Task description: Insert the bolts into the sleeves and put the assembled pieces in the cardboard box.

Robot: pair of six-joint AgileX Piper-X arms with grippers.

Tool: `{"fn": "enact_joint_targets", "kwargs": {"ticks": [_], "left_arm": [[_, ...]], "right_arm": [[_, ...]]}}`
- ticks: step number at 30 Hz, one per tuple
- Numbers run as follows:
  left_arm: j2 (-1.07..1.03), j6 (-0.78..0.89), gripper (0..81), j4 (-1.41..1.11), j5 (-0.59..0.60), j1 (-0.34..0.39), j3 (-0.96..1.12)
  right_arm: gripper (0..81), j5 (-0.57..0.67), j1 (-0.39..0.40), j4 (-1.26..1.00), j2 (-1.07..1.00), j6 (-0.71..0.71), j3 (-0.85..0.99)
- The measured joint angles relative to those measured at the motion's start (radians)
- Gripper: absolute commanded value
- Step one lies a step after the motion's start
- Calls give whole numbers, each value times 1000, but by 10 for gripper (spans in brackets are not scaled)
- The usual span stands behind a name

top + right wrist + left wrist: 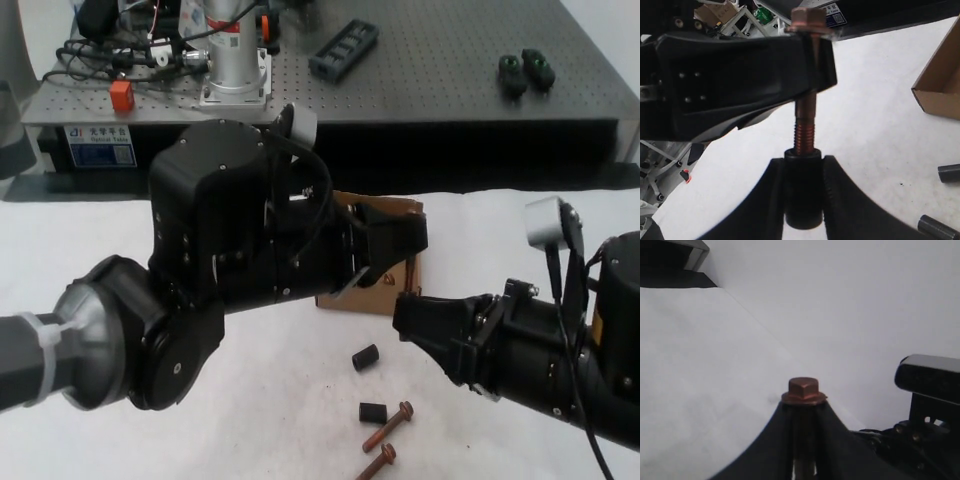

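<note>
Left hand (803,412) grips the copper bolt (805,122), its tip at the mouth of the black sleeve (803,195) pinched in the right hand (803,167) above the table (880,140); keep both coaxial, push straight

Light soft and even, from overhead. High view: white bench cover (250,440) very bright, near washed out; loose bolts (388,426) throw only faint short shadows; black arm housing (210,250) swallows detail. Left wrist view: cover dimmer, shading smoothly across. Right wrist view: bolt (805,125) carries only a dull sheen; sleeve (802,195) a flat dark mass.
</note>
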State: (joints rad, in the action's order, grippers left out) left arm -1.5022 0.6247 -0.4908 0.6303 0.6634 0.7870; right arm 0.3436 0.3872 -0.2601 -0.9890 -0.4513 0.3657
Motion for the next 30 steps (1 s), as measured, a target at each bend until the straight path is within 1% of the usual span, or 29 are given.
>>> {"fn": "enact_joint_targets", "kwargs": {"ticks": [10, 12, 13, 16, 17, 18, 22, 24, 25, 26, 27, 28, 29, 30], "left_arm": [[0, 0, 12, 8, 27, 0, 0], [0, 0, 94, 6, 27, 0, 0], [0, 0, 170, 2, 27, 0, 0], [0, 0, 461, 1, 30, 0, 0], [0, 0, 517, 6, 25, -4, 0], [0, 0, 532, 17, 15, -7, 0], [0, -13, 483, 69, -28, -23, 0], [0, -38, 473, 102, -45, -30, 0], [0, -61, 473, 123, -54, -34, 0], [0, -97, 472, 159, -72, -39, 0], [0, -97, 467, 166, -75, -39, 0], [0, -139, 456, 197, -88, -41, 0], [0, -179, 443, 239, -101, -41, 0], [0, -231, 433, 288, -117, -38, 0]], "right_arm": [[33, -75, 0, -38, 0, -23, 0], [33, -94, 0, -55, 0, -23, 0], [33, -97, 0, -61, 0, -23, 0], [33, -115, -1, -70, 0, -2, 0], [33, -158, -19, -68, 0, 19, 0], [33, -181, -35, -58, 0, 40, 0], [33, -236, -118, 9, -40, 151, 31], [33, -246, -159, 54, -106, 214, 85], [33, -249, -163, 73, -113, 236, 123], [33, -248, -182, 98, -191, 262, 167], [33, -249, -188, 126, -247, 285, 217], [33, -249, -193, 185, -381, 321, 328], [33, -246, -193, 213, -452, 341, 393], [33, -246, -193, 269, -576, 364, 514]]}}
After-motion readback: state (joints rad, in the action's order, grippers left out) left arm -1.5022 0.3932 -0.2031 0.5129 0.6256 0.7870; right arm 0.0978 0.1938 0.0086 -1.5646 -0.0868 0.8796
